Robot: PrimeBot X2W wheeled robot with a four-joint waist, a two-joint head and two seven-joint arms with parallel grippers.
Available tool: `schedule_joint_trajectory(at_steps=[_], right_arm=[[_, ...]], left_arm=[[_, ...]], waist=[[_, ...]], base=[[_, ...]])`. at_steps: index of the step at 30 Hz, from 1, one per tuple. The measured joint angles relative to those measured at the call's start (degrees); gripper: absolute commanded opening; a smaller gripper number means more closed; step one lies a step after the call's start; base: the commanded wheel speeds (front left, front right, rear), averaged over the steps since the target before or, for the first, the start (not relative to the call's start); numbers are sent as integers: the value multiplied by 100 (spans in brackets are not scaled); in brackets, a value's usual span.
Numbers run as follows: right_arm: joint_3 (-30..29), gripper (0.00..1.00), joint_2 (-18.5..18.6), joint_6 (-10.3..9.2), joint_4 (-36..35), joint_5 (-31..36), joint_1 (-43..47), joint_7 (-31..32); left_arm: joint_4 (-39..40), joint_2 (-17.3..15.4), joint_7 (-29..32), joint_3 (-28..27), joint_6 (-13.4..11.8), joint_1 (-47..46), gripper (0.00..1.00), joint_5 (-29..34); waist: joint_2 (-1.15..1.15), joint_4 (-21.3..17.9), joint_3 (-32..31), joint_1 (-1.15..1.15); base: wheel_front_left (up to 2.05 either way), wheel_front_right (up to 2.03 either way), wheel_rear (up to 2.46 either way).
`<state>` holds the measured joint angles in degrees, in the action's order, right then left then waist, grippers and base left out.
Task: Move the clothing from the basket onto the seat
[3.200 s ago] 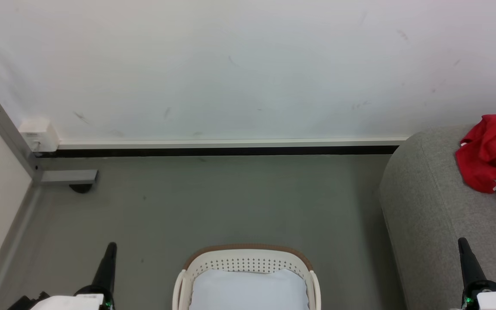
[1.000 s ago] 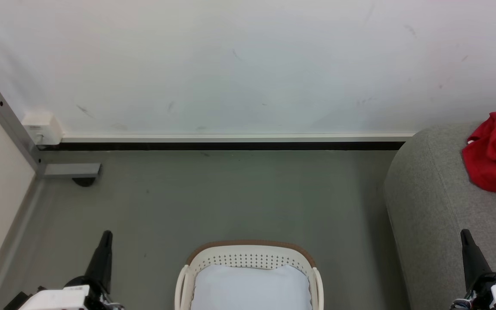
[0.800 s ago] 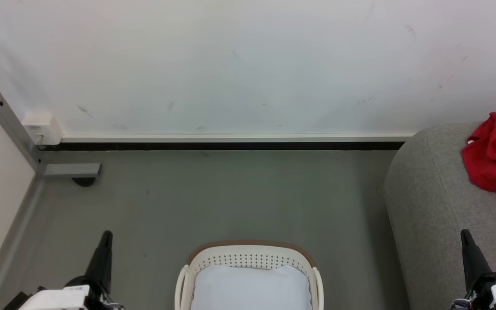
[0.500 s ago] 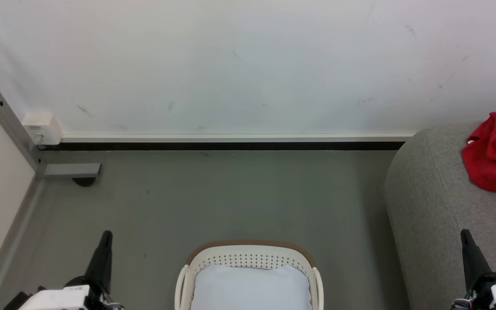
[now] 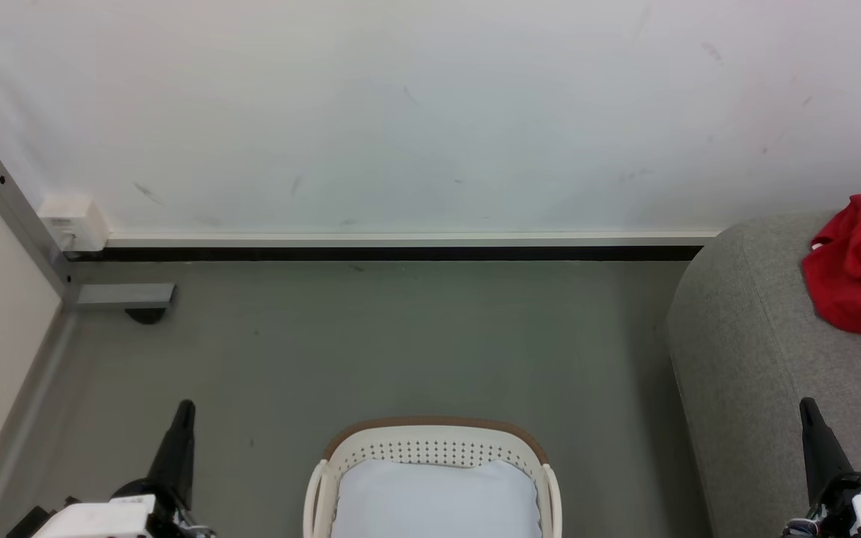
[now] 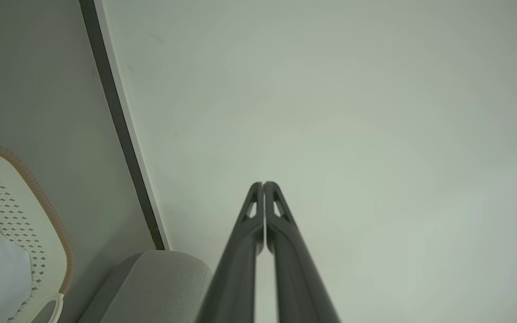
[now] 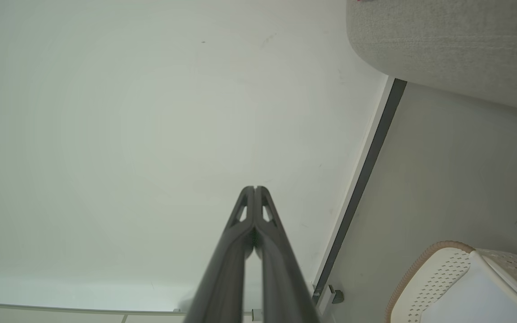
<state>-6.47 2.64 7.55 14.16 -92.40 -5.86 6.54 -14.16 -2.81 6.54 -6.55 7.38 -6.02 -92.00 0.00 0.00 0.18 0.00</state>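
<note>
A pale wall (image 5: 430,112) and grey floor (image 5: 371,344) are before you. The basket (image 5: 434,437) stands between your arms with a white lining (image 5: 434,497) inside; one red garment (image 5: 853,261) lies on the seat (image 5: 744,359). Left gripper (image 5: 185,411) and right gripper (image 5: 808,411) are clenched empty, probably parked aside to free the basket

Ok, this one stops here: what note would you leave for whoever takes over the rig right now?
Grippers: the left gripper is shut and holds nothing, low over the floor. The right gripper is shut and holds nothing, low by the seat.
Things: a red garment lies on the seat. A white lining lies in the basket, on the floor between the grippers.
Done: red garment on the seat.
Left: nothing.
</note>
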Motion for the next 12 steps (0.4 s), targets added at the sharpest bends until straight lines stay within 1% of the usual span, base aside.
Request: schedule_joint_trajectory(at_steps=[12], right_arm=[[0,0,1,0,0,0,0,0]], left_arm=[[0,0,0,0,1,0,0,0]], waist=[[0,0,0,0]], base=[[0,0,0]])
